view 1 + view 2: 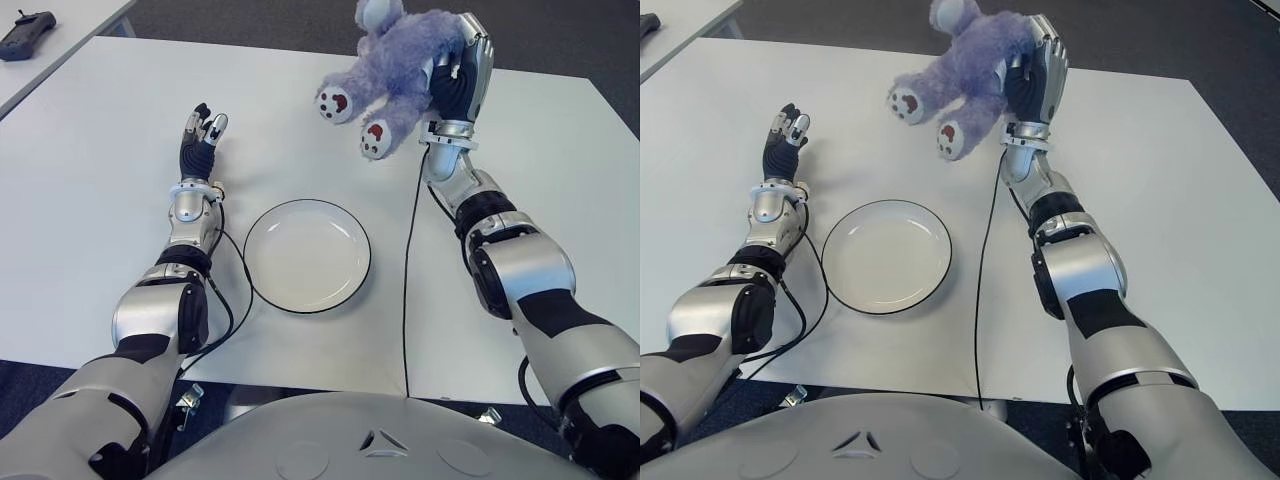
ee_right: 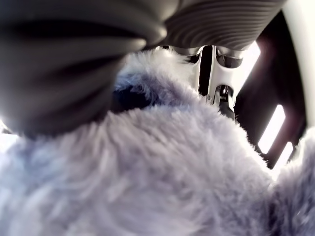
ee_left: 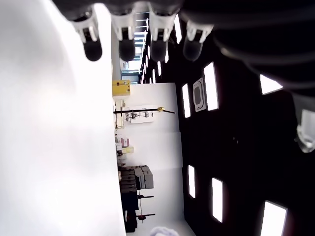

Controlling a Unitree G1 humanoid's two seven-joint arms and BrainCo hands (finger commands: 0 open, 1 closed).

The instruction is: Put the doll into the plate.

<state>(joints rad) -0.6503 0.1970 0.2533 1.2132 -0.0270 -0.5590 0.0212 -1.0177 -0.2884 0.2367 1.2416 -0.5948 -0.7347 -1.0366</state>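
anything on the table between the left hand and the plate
Nothing but bare white table and a thin black cable that curves beside the plate. The left hand is open. Both eye views show this.

Lavender doll [image 1: 400, 62]; white, black-rimmed plate [image 1: 300, 290]

Bright, even overhead light fills both eye views; the white tabletop [image 1: 90, 180] is nearly washed out and shadows are faint and soft. The left wrist view shows blown-out tabletop glare beside dark ceiling with bright panels. The right wrist view shows close, blurred fur [image 2: 147, 167], out of focus.
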